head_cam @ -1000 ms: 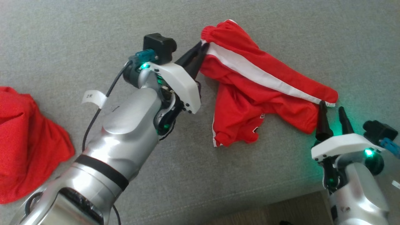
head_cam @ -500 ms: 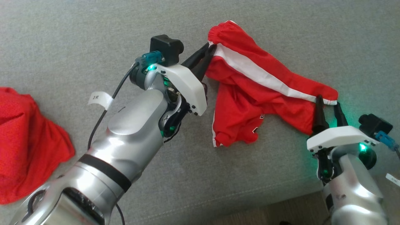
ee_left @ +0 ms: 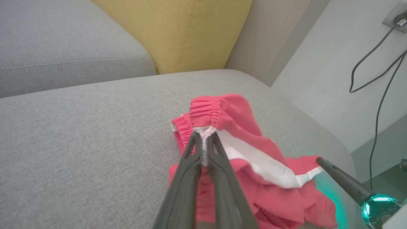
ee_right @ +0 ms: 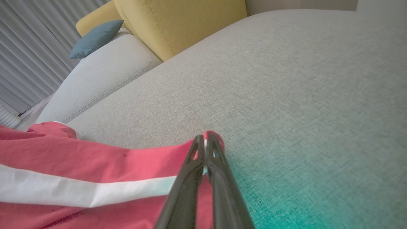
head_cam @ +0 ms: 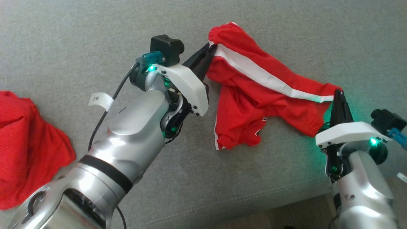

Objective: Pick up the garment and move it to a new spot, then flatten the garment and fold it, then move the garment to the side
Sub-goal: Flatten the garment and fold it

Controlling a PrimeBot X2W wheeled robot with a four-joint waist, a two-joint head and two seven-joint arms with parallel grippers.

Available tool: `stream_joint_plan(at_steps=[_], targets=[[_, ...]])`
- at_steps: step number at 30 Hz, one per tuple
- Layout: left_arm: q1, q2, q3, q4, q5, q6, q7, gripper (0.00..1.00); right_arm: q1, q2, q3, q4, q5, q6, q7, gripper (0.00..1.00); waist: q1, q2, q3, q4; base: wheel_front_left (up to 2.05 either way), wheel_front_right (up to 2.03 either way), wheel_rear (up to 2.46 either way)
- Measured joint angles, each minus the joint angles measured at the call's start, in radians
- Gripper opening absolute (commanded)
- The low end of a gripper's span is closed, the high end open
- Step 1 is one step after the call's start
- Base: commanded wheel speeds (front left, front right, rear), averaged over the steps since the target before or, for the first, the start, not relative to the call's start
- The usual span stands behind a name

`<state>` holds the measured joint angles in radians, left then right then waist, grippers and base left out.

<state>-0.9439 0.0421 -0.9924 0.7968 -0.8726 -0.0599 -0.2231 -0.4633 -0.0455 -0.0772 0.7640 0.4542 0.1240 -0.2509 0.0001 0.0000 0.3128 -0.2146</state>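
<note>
Garment (head_cam: 251,105) was stretched toward the right end of the sofa seat (head_cam: 79,38), the left claw (head_cam: 208,52) clamped on its waistband (ee_left: 203,111) and the right claw (head_cam: 338,95) on its hem (ee_right: 213,138), so flattening seemed in hand, and next both should pull apart evenly.

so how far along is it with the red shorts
Both grasps look done: left jaws shut on the waistband of the red shorts, right jaws on the leg hem. In hand: the shorts sag bunched between them, lower part on the grey cushion. Left: spreading it flat, folding, moving it aside.
</note>
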Motion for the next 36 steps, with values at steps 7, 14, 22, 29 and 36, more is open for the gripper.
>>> stream_joint_plan(at_steps=[7,14,22,29,36], targets=[[-0.001,0.000,-0.001,0.016,-0.008,0.000,-0.007,0.00,0.024,0.000,0.004,-0.095,-0.009,0.000,0.000,0.00,0.0000,0.0000,-0.020,0.002,0.00,0.00,0.00],[-0.010,0.017,0.013,0.020,-0.013,-0.002,-0.013,0.00,0.016,0.000,0.077,-0.253,0.000,0.000,0.000,0.00,0.0000,0.0000,-0.076,-0.001,0.00,0.00,0.00],[-0.105,0.078,0.062,-0.008,-0.038,-0.002,0.002,0.00,-0.170,-0.003,0.101,-0.355,0.021,0.000,0.066,0.00,0.0000,0.0000,-0.171,0.007,0.00,0.00,0.00],[-0.126,0.099,0.090,-0.086,-0.074,0.010,0.033,0.00,-0.268,-0.011,0.091,-0.387,0.030,0.000,0.077,0.00,0.0000,0.0000,-0.245,0.067,0.00,0.00,0.00],[-0.021,0.129,0.068,-0.203,-0.099,0.035,0.080,0.00,-0.145,-0.011,0.051,-0.396,0.021,0.000,0.141,0.00,-0.0001,0.0000,-0.302,0.145,0.00,0.00,0.00]])
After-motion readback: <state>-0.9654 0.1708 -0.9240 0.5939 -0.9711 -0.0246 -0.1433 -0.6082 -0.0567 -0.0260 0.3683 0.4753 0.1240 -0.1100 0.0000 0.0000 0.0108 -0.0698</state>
